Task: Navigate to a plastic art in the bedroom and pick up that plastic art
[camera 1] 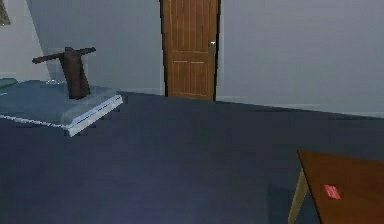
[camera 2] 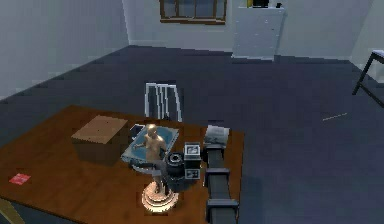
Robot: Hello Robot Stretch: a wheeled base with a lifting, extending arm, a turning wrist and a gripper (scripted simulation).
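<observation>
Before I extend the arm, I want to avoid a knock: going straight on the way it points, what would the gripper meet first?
Most likely the golden figurine on its round base, which stands on the table at the finger end of the gripper. Depth is unclear, so it could pass beside it.

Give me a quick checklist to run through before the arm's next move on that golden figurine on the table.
1. Target in sight: the golden figurine stands upright on its round base on the wooden table: ok.
2. Gripper brought up to the figurine: ok.
3. Gripper touching the figurine: cannot tell.
4. Gripper holding anything: cannot tell, since the figurine stands on the table right at it.
5. Cardboard box apart from the figurine, toward the view's left: ok.
6. Flat bluish thing close behind the figurine, a possible snag: not ok.
</observation>
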